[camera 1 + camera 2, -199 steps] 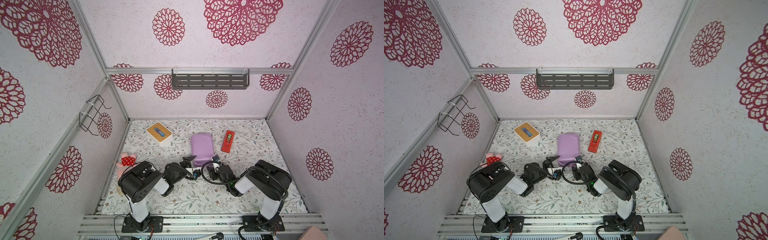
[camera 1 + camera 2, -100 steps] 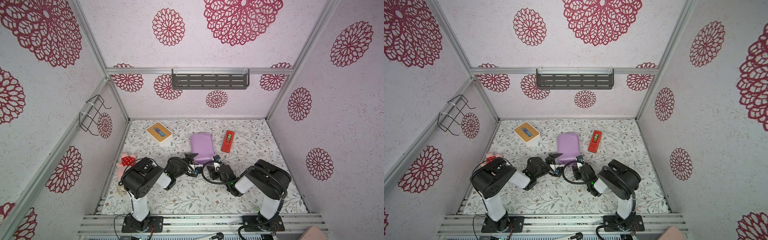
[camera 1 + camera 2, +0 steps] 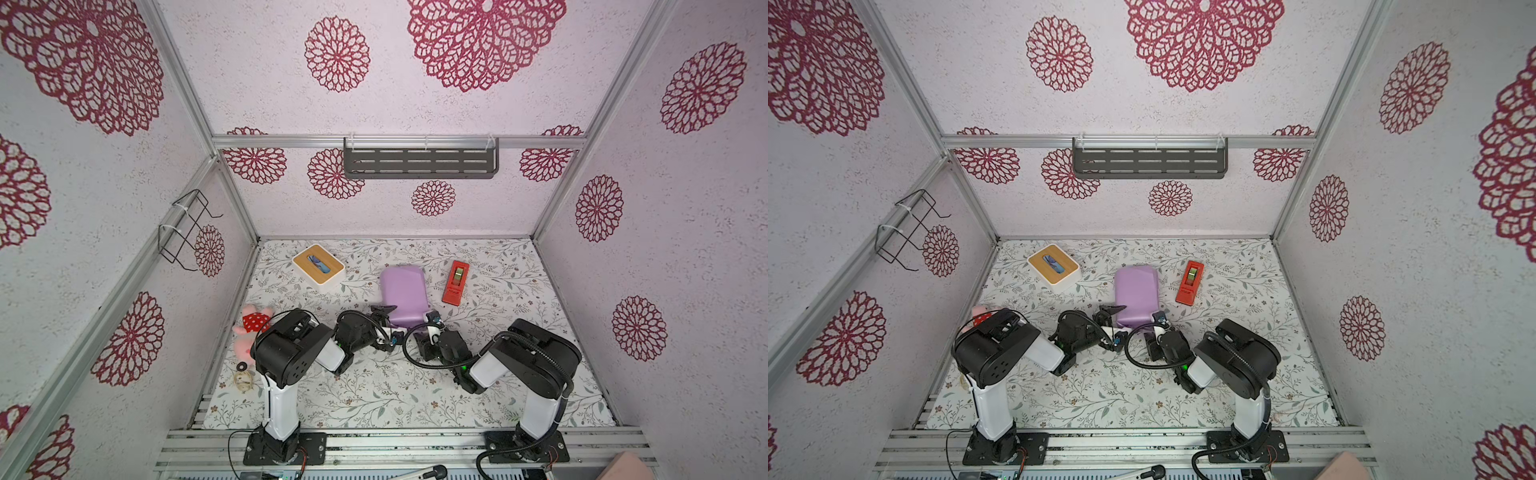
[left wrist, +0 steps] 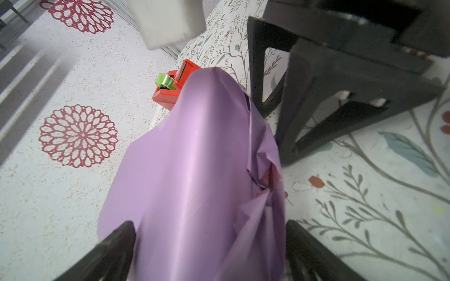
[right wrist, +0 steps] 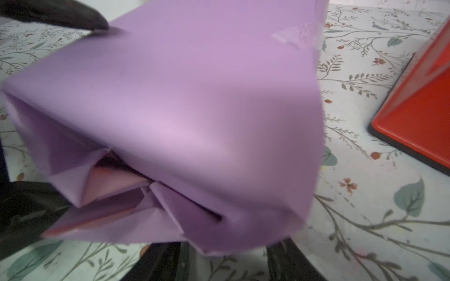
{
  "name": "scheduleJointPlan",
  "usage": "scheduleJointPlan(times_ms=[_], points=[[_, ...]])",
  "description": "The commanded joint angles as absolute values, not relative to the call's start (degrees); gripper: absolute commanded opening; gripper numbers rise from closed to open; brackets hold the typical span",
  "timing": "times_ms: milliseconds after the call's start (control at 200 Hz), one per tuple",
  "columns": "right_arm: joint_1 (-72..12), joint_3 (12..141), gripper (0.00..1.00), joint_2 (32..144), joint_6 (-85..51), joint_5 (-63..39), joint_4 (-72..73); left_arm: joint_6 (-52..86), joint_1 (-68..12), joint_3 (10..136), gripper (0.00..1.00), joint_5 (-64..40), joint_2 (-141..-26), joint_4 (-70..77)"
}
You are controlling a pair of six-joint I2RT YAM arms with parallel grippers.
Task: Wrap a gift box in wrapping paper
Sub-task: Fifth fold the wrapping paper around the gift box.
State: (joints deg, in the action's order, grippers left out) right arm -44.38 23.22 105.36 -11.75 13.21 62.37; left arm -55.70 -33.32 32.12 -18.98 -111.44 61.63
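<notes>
The wrapping paper (image 3: pixel 405 297) (image 3: pixel 1136 295), lilac side out, is folded around the gift box, which is hidden inside. Its near end is loosely folded, with the pink inner face (image 5: pixel 114 180) showing in the gaps. A strip of clear tape (image 5: pixel 299 36) sits on top. My left gripper (image 4: pixel 210 245) (image 3: pixel 390 321) is open wide, its fingers (image 4: pixel 117 243) flanking the parcel's near left corner. My right gripper (image 5: pixel 224 260) (image 3: pixel 432 323) is open at the near right corner, with a folded paper corner just above the gap and table showing between the fingers.
A red tape dispenser (image 3: pixel 456 282) (image 5: pixel 414 109) lies right of the parcel. A white box with a wooden slotted top (image 3: pixel 318 266) stands at the back left. A pink plush toy (image 3: pixel 251 332) and small rings (image 3: pixel 243 374) lie by the left wall.
My left arm has reached forward and brought its open gripper around the parcel's near left corner. The right gripper's jaws have narrowed a little at the near right corner.
</notes>
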Motion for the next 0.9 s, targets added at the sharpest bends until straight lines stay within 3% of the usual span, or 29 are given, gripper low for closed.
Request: scheduleJointPlan(times_ms=[0,325,715,896], points=[[-44.0,23.0,0.57,105.6,-13.1,12.8,65.6,-57.4,-33.0,33.8,0.98,-20.2,-114.3,61.4],[-44.0,23.3,0.56,105.7,-13.6,12.2,66.2,-58.6,-33.0,34.6,1.00,-19.2,-116.2,60.7],[-44.0,22.7,0.56,104.2,-13.6,12.4,65.4,-59.3,-33.0,34.5,0.76,-18.9,-116.1,58.0],[-43.8,19.5,0.64,100.1,-13.2,13.3,63.8,-59.1,-33.0,34.5,0.69,-19.1,-116.1,57.4]])
